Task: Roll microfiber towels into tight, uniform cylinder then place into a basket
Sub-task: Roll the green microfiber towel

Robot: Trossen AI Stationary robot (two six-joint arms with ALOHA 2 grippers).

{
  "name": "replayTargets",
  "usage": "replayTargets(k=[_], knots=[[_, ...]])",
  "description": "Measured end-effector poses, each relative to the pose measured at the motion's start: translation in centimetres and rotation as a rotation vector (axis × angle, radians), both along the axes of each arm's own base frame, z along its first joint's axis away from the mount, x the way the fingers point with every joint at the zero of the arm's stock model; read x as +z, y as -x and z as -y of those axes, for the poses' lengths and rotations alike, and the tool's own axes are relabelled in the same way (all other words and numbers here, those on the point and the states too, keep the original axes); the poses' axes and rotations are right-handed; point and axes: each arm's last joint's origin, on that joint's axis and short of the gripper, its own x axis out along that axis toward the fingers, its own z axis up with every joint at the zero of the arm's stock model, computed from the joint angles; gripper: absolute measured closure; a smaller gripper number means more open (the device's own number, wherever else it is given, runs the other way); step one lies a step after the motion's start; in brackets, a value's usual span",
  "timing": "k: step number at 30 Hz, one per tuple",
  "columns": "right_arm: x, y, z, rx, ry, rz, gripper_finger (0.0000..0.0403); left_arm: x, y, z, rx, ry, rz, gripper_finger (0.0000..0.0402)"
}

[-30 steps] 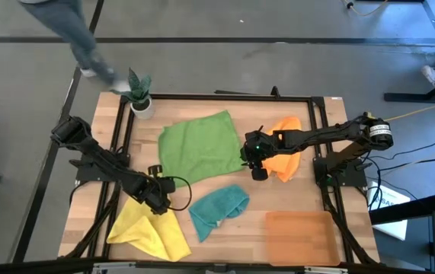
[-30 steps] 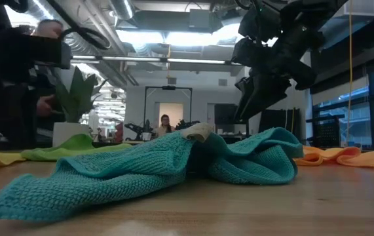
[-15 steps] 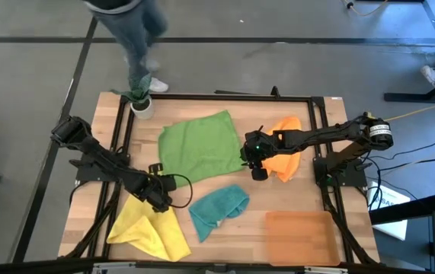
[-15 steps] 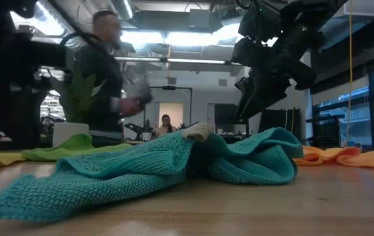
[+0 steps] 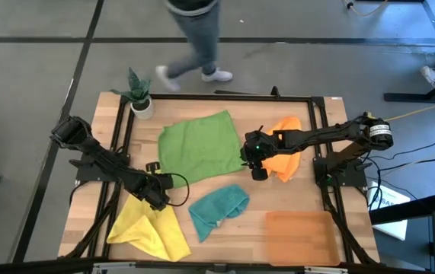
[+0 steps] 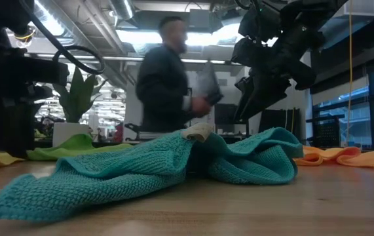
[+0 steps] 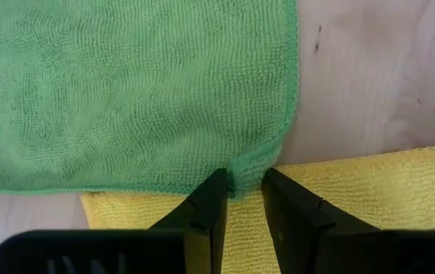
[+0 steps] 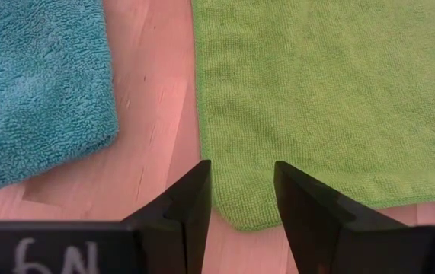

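The green towel (image 5: 196,144) lies spread flat at the table's middle. Its near-left corner (image 7: 257,164) rests on the crumpled yellow towel (image 5: 150,228). My left gripper (image 7: 245,179) points down with its fingers a little apart on either side of that corner. My right gripper (image 8: 241,171) hangs open above the green towel's near-right corner (image 8: 240,217), well off the table in the low view (image 6: 244,105). The teal towel (image 5: 217,209) sits bunched near the front. The orange towel (image 5: 287,156) is heaped under the right arm. The basket (image 5: 297,236) stands at the front right. My left gripper's fingertips (image 7: 213,186) stand on either side of the green towel's near-left corner, coming from above. I cannot tell whether they touch the cloth.
A small white plant pot (image 5: 141,104) stands at the far-left corner. A person (image 5: 194,38) walks on the floor past the table's far edge. Bare wood (image 5: 225,247) shows at the front between the yellow towel and the basket.
My left gripper has sunk a little toward the green towel's near-left corner, its fingers unchanged. The person beyond the table has walked from the left toward the right. The towels have not moved.
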Motion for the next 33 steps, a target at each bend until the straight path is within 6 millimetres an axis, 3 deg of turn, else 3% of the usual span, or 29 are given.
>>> replayTargets(k=[4,12,24,33], knots=[[0.0,0.0,0.0,0.000,0.000,0.000,0.0257,0.0,0.0,0.0,0.001,-0.003,0.005,0.0335],[0.1,-0.1,0.0,0.000,0.001,0.010,0.0257,0.4,-0.4,0.2,-0.005,0.003,0.016,0.0397],[0.1,-0.1,0.0,-0.003,-0.001,0.010,0.0257,1.2,-0.3,-0.2,0.006,-0.013,0.046,0.0400],[0.3,0.0,0.0,-0.003,0.002,0.014,0.0257,3.1,-1.4,-2.7,-0.018,-0.078,0.097,0.0401]])
